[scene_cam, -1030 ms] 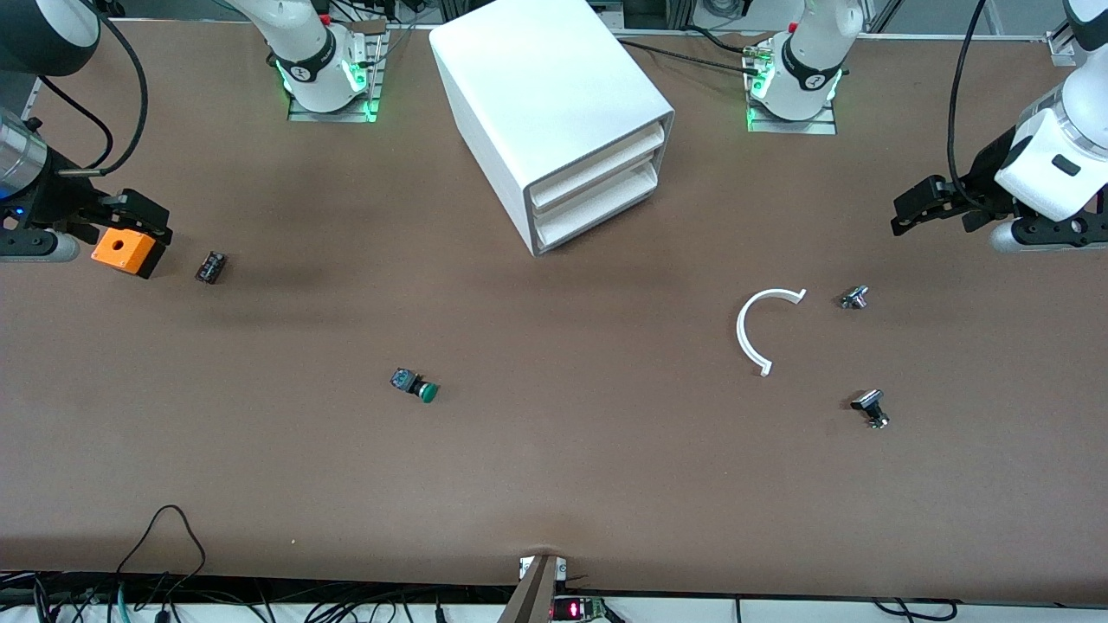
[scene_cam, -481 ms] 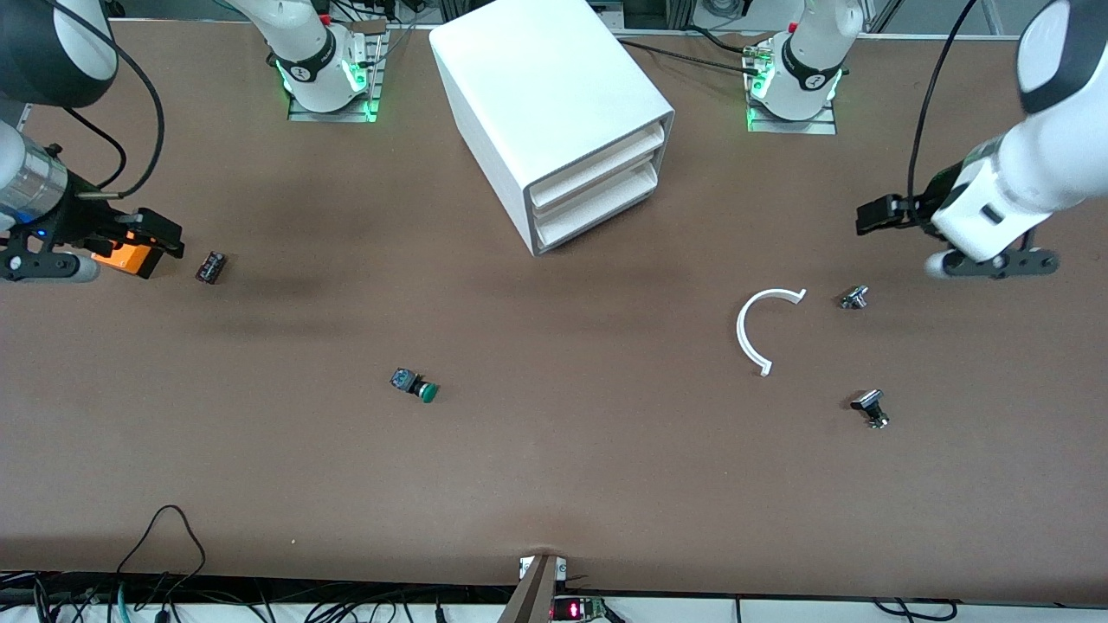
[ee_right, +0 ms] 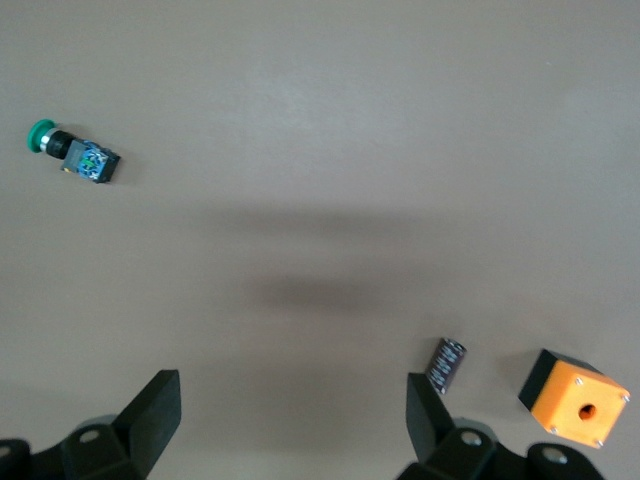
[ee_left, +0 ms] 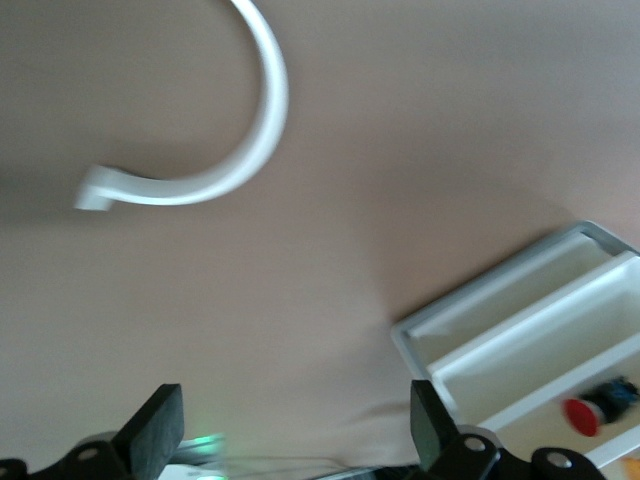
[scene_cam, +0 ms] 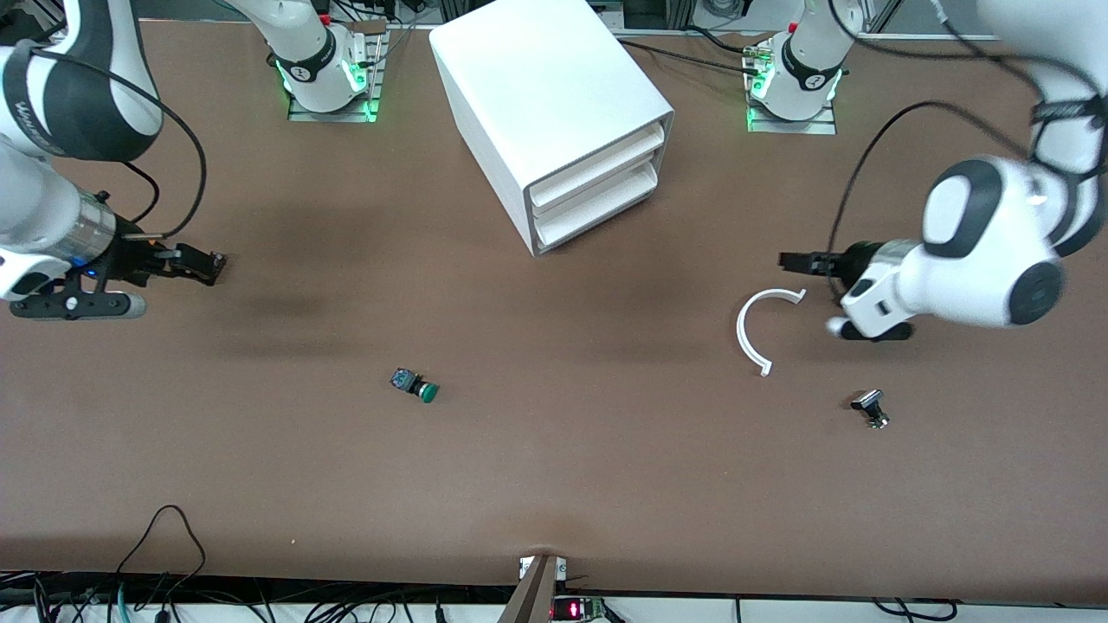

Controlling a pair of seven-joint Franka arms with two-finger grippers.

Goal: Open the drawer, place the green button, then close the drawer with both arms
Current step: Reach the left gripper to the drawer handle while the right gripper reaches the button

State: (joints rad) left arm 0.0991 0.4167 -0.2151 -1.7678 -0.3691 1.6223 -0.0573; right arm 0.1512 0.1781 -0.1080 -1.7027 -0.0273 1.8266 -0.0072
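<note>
The button (scene_cam: 415, 385) lies on its side on the brown table, green cap and blue rear block showing, nearer the front camera than the white cabinet (scene_cam: 554, 112). The right wrist view also shows the button (ee_right: 75, 155). The drawer (scene_cam: 597, 218), the cabinet's lowest, sits pushed in. My right gripper (scene_cam: 203, 266) hangs open and empty high over the table at the right arm's end, well away from the button. My left gripper (scene_cam: 792, 260) is open and empty over the table beside a white C-shaped piece (scene_cam: 757, 324). In the wrist views the right gripper (ee_right: 292, 415) and the left gripper (ee_left: 295, 440) hold nothing.
An orange box with a hole (ee_right: 575, 397) and a small black part (ee_right: 447, 362) lie by the right gripper. A silver-black metal part (scene_cam: 870, 408) lies toward the left arm's end. The left wrist view shows the C-shaped piece (ee_left: 230, 150) and the cabinet (ee_left: 520, 320).
Both arms have swung in over the table. The right gripper passed over the orange box to the small black part. The left gripper dropped toward the C-shaped piece. Both stayed open.
</note>
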